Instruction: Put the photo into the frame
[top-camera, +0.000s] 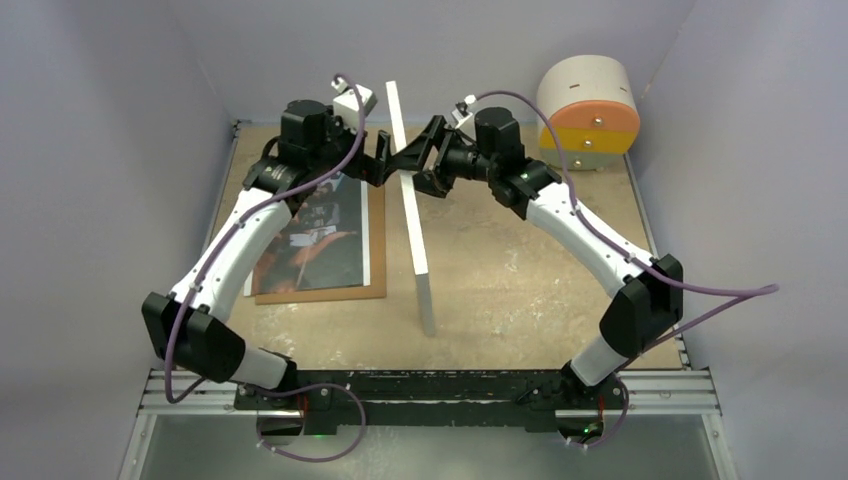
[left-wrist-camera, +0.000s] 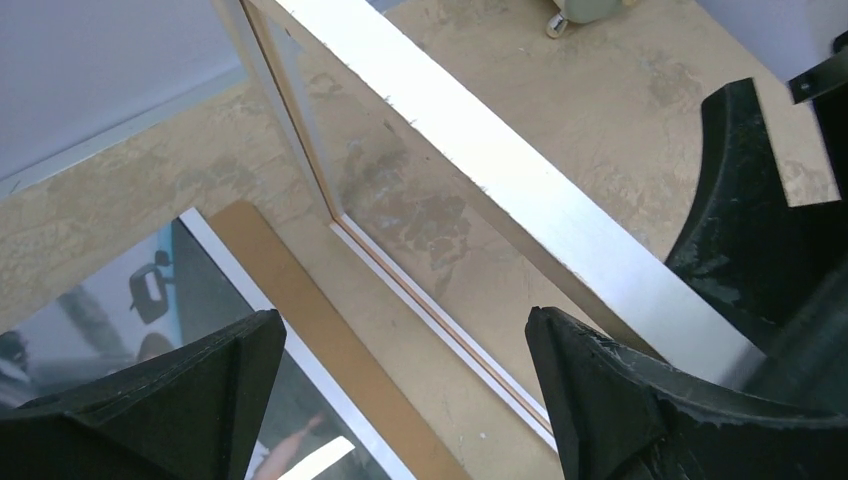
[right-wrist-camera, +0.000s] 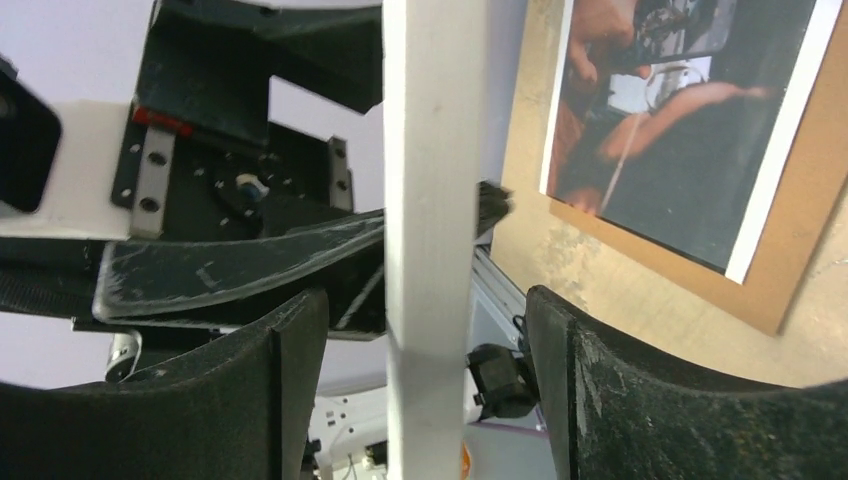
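1. Photo, the large glossy print with a white border and dark picture (top-camera: 325, 245), lay flat on a plain brown hardboard sheet (top-camera: 320, 294) at the left of your tan table (top-camera: 500, 280).
2. Your thin rectangular silver-white frame with its glass pane (top-camera: 418, 235) stood upright on edge mid-table, just right of that sheet.
3. Your right gripper (right-wrist-camera: 425, 300) straddled the frame's upper edge, fingers parted, with a gap on each side.
4. Your left gripper (left-wrist-camera: 402, 330) hung beside the frame with fingers spread wide, holding nothing.
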